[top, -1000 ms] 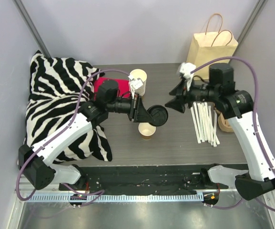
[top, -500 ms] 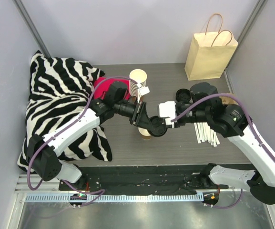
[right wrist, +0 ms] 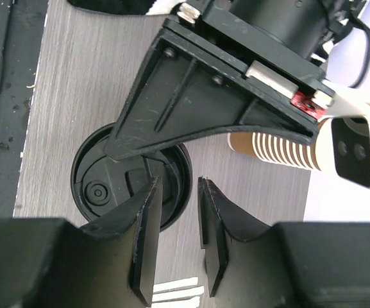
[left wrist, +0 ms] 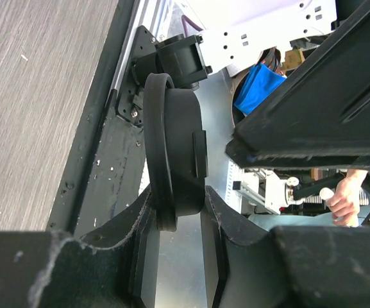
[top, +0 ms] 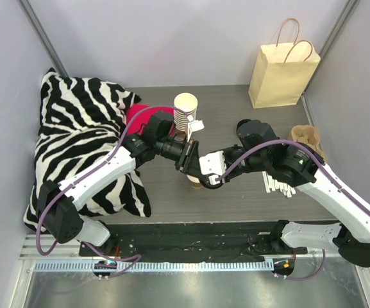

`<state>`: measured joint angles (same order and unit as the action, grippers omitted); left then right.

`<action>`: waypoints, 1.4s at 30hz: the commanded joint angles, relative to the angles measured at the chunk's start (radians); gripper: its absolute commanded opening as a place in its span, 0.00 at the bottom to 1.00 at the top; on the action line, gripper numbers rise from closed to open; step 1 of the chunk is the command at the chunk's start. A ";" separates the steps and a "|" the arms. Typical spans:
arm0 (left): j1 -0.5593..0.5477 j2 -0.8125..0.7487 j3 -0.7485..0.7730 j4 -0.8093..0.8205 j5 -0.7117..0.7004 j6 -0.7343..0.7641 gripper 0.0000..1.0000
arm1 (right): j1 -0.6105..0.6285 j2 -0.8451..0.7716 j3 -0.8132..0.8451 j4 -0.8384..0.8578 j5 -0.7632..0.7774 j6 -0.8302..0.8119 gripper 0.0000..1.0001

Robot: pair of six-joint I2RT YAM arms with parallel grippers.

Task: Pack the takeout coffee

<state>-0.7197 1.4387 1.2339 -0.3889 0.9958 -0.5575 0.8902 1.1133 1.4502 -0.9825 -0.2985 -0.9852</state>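
**A:** Both arms meet over the middle of the table (top: 236,109), so where's the coffee?

**B:** It's in two pieces. The brown cup (top: 193,182) stands on the wood just below centre in the overhead view. It's mostly hidden under the grippers, with only a tan sliver of rim showing. It has no top on.

**A:** And the black lid (left wrist: 175,147)?

**B:** The left gripper (left wrist: 177,205) has it. Its wrist camera sees the lid edge-on, standing up from the bottom of the frame, with both fingers clamped on the lower rim.

**A:** What about the right gripper (right wrist: 179,186)?

**B:** It comes in from the right, nose to nose with the left one. In its own camera the two fingers rise from the bottom edge with a narrow gap between them. The lid's round face sits left of centre, and its right edge shows in that gap. I can't tell whether the fingers are pinching that edge or only straddling it.

**A:** What else is around?

**B:** The stack of cream cups (top: 186,110) stands just above the meeting point. A paper bag (top: 283,76) stands upright at upper right, well apart from the rest. A zebra-striped cloth (top: 75,135) fills the left side, with something red (top: 140,115) beside it. White sticks (top: 279,186) lie under the right arm, near a cardboard cup tray (top: 306,138) at the right edge.
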 commanded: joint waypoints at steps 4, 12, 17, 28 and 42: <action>-0.009 -0.018 0.026 -0.013 0.043 0.027 0.00 | 0.044 0.013 -0.008 -0.001 0.039 -0.018 0.35; -0.012 -0.024 0.024 -0.018 0.061 0.039 0.00 | 0.053 0.031 -0.013 -0.024 0.045 -0.047 0.31; -0.026 -0.021 0.041 -0.054 0.063 0.086 0.00 | 0.053 0.051 0.016 -0.062 0.033 -0.041 0.27; -0.040 -0.009 0.072 -0.096 0.067 0.134 0.00 | 0.055 0.069 0.029 -0.101 0.032 -0.055 0.15; -0.014 -0.023 0.042 -0.105 0.035 0.134 0.38 | 0.055 0.034 0.015 -0.007 0.068 0.074 0.01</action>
<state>-0.7490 1.4403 1.2602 -0.4915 1.0183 -0.4366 0.9409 1.1774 1.4456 -1.0698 -0.2626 -0.9829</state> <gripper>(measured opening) 0.261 0.048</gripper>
